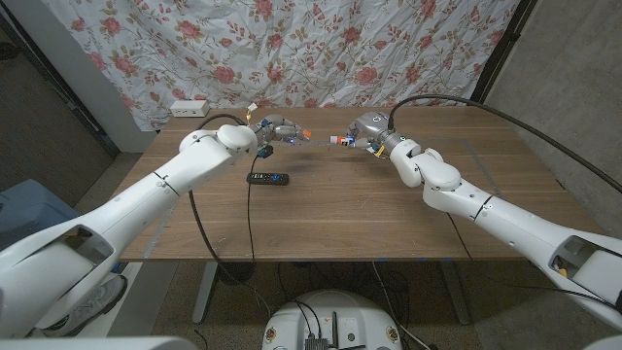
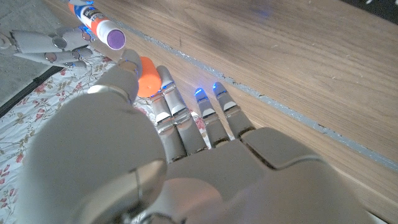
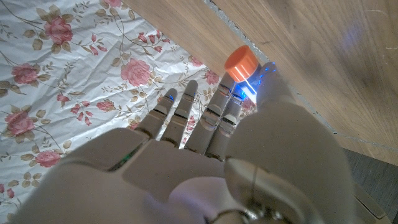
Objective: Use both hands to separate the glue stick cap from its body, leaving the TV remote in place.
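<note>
Though apart, cap [image 2: 147,85] L-hand [image 2: 186,162], body [image 2: 102,30] R-hand [image 3: 205,168]

Remote [image 1: 267,178] on table [image 1: 340,209], before left robot hand [image 1: 275,129]; right robot hand [image 1: 362,128] opposite.

The head view looks down from high over the whole tabletop [image 1: 389,209]. Each wrist view sits close behind its own fingers [image 2: 186,118]. All three share the floral cloth [image 3: 74,68].

The room is evenly lit and a bit dim at the sides. The tabletop [image 1: 330,194] shows soft shadows and no strong glare. In the wrist views, close parts look blurry. Small blue lights glow on the fingertips [image 2: 199,93].
</note>
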Motion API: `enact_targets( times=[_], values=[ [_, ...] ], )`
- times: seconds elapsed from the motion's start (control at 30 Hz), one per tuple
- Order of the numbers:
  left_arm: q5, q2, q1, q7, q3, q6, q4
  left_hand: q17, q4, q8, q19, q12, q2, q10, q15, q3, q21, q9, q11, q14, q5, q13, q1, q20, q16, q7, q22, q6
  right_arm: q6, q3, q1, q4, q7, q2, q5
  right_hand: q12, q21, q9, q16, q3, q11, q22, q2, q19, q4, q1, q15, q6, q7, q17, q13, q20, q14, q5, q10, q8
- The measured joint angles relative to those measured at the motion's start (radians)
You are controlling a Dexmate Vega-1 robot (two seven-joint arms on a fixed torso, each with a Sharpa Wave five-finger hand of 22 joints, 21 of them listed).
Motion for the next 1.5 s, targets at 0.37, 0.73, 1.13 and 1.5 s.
enact_targets(
  times=[0.37,0.73,1.13,1.5],
  values=[
    [0.108,0.022,-0.059,-0.043,0.072,0.067,-0.023,0.000,0.001,-0.008,0.000,-0.008,0.004,-0.006,0.001,-0.001,-0.008,0.006,-0.005,-0.001,0.000,0.000,-0.004,0.000,-0.004,0.000,0.000,0.000,-0.023,0.012,-0.013,-0.014,0.016,-0.012,0.007,0.000,0.000,0.000,0.000,0.000,0.000,0.000,0.000,0.000,0.000,0.000,0.000,0.000,0.000,-0.002,0.000,0.000,0.000,0.003,0.000,-0.001],
    [0.219,0.037,-0.095,-0.075,0.125,0.139,-0.056,0.000,0.000,-0.012,-0.003,-0.008,0.012,-0.017,0.000,-0.006,-0.008,0.006,-0.005,-0.007,0.000,0.000,-0.004,-0.003,-0.004,0.000,0.000,0.000,-0.036,0.018,-0.026,-0.029,0.025,-0.025,0.011,0.000,0.000,0.000,0.000,-0.004,0.000,0.000,0.000,0.000,0.004,0.000,0.000,0.000,0.000,0.000,0.000,0.000,0.000,0.003,0.000,-0.006],
    [0.349,0.046,-0.153,-0.141,0.215,0.206,-0.072,0.000,0.000,-0.015,-0.003,-0.008,0.012,-0.018,0.004,-0.006,-0.008,0.005,-0.007,-0.012,0.000,0.000,-0.004,-0.003,-0.004,0.000,0.000,0.000,-0.039,0.018,-0.031,-0.036,0.051,-0.044,0.001,-0.002,0.000,0.000,0.004,-0.004,0.000,0.000,0.000,0.000,0.004,0.000,0.000,0.002,0.002,0.000,0.000,0.000,0.000,0.003,0.000,-0.012],
    [0.499,0.043,-0.219,-0.237,0.311,0.248,-0.059,0.000,0.001,-0.020,-0.007,-0.008,0.018,-0.021,0.000,-0.015,-0.008,0.004,-0.008,-0.018,0.000,0.000,-0.002,-0.007,-0.004,0.000,0.000,0.000,-0.045,0.019,-0.039,-0.041,0.075,-0.054,-0.006,-0.002,0.000,0.000,0.004,-0.004,0.000,0.000,0.000,0.000,0.004,0.000,0.000,0.002,0.002,0.000,0.000,0.000,0.000,0.003,0.000,-0.015]
  ],
)
